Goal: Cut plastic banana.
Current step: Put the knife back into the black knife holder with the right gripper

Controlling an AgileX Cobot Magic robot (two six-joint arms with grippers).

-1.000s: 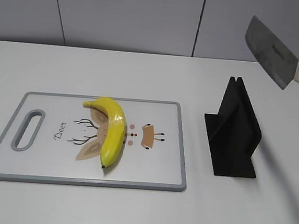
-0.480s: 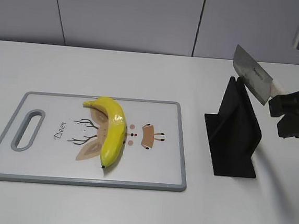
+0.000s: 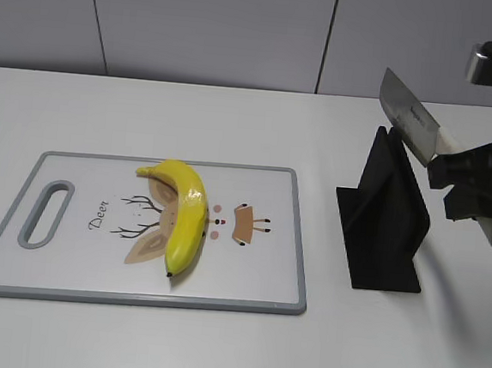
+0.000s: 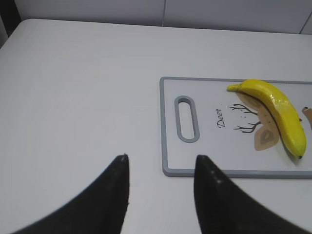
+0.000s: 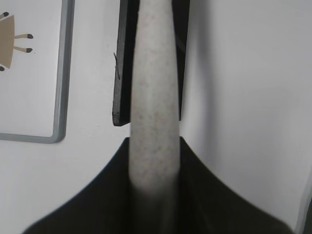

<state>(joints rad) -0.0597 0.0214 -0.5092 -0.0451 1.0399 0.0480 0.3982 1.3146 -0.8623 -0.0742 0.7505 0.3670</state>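
The yellow plastic banana [image 3: 185,216] lies whole on the white cutting board [image 3: 67,263], near its middle; it also shows in the left wrist view [image 4: 275,111] on the board [image 4: 195,161]. My right gripper [image 3: 454,172] is shut on the pale handle [image 5: 153,97] of a cleaver. The cleaver's blade [image 3: 407,116] slants up to the left, just above the top of the black knife stand [image 3: 386,213]. My left gripper [image 4: 161,163] is open and empty, above bare table next to the board's handle end.
The board has a grey rim and a handle slot [image 3: 45,212] at its left end. The black stand [image 5: 122,73] sits on the table right of the board. A grey wall runs along the table's back.
My right gripper has moved left and down with the cleaver, bringing the blade from high at the right to just over the stand. The banana and board have not moved.
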